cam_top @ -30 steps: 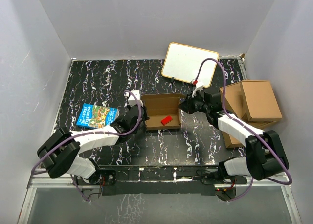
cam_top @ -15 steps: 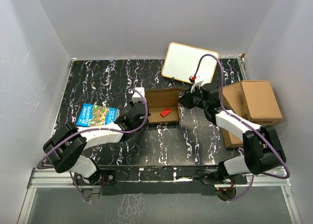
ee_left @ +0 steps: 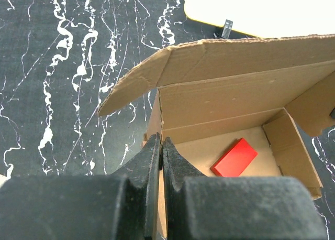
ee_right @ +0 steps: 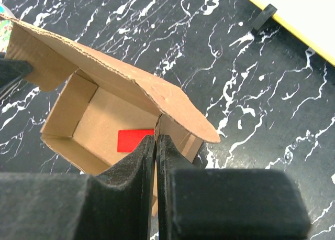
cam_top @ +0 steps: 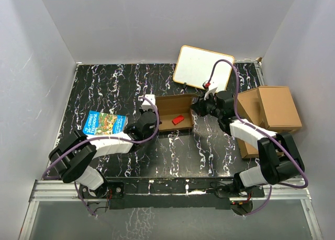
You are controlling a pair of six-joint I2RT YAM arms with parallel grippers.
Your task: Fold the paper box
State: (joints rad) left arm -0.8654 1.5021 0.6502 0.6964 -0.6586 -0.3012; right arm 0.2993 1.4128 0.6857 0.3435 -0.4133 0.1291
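Note:
The paper box (cam_top: pixel 168 106) is a small open brown cardboard box in mid-table, its lid flap standing up at the back. A red block (cam_top: pixel 178 119) lies inside it. My left gripper (cam_top: pixel 155 117) is shut on the box's left side wall; in the left wrist view the jaws (ee_left: pixel 161 145) pinch the wall's edge, with the box (ee_left: pixel 225 104) and the red block (ee_left: pixel 234 157) beyond. My right gripper (cam_top: pixel 195 110) is shut on the right side wall; in the right wrist view the jaws (ee_right: pixel 156 143) clamp it under the lid flap (ee_right: pixel 115 77), the red block (ee_right: pixel 133 140) beside them.
A blue picture book (cam_top: pixel 103 123) lies left of the box. A white board (cam_top: pixel 203 68) leans at the back, just behind the box. A pile of larger cardboard boxes (cam_top: pixel 267 111) stands at the right edge. White walls close in the table.
Both grippers have carried the box a little toward the back of the table, and the red block went with it. Both stay shut on its side walls.

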